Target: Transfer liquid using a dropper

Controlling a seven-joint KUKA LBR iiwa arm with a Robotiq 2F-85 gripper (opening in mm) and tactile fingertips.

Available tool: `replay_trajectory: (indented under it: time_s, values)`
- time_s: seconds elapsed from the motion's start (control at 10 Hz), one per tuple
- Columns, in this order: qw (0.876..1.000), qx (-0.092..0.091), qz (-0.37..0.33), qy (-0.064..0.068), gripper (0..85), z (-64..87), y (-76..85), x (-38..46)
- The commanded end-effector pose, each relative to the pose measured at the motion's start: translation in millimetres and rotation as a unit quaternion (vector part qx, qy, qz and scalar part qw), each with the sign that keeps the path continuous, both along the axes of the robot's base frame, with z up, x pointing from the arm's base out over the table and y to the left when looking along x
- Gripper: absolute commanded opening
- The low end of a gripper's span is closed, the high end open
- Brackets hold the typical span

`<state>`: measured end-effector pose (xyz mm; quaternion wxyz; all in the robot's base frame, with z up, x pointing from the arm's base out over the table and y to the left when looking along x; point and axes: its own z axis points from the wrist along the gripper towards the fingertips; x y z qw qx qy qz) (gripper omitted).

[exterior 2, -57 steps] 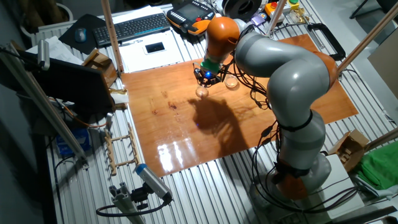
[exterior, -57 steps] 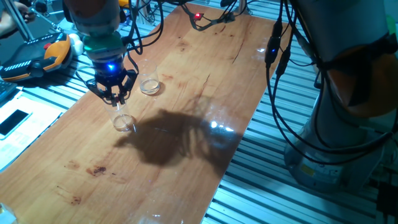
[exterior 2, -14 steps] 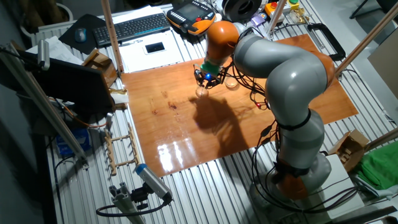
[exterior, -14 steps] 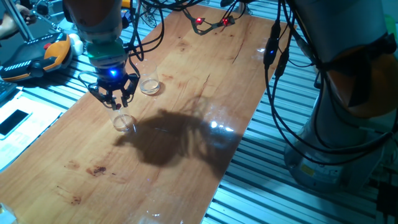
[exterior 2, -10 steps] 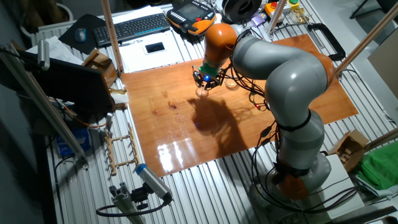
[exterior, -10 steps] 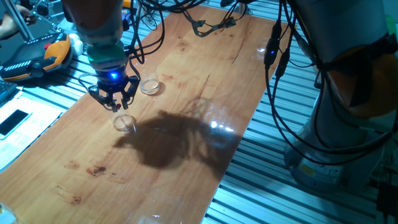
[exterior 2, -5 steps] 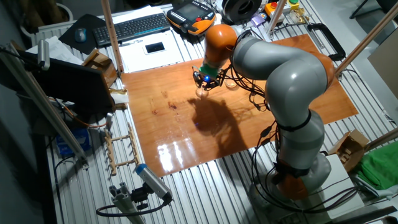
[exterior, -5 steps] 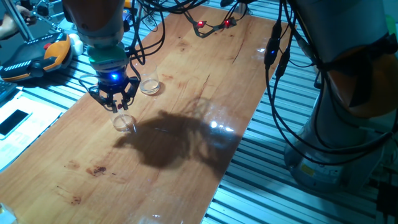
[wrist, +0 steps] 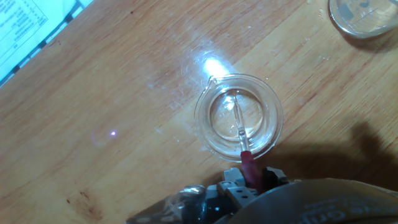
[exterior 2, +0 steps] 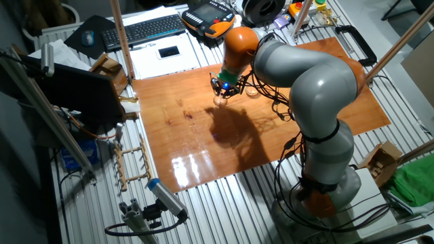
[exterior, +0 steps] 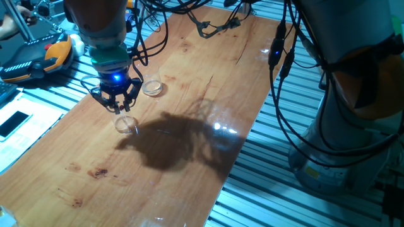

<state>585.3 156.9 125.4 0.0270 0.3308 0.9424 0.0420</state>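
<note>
We see the end effector point(exterior: 116, 104) gripping the dropper point(wrist: 239, 132) upright. Its tip hangs over a clear cup point(wrist: 239, 116) on the bench point(exterior: 189, 82).

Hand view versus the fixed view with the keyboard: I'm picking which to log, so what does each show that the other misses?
Only the hand view shows the dropper, its clear stem pointing down over the mouth of the small clear cup and its pink part running up toward the hand.

Only the fixed view with the keyboard shows the whole grey arm, the hand from outside, and the table's surroundings.

Both show the wooden table, that cup, and a second clear cup nearby.
</note>
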Motion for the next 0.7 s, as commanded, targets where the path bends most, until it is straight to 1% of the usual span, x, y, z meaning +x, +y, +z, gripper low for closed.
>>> replay_trajectory:
  time_s: [0.0,0.6]
  values:
    - [1.0,-0.001,0.0,-0.001,27.3,0.1,-0.1,0.1]
    - [1.0,-0.002,0.001,-0.003,25.3,0.4,-0.5,0.7]
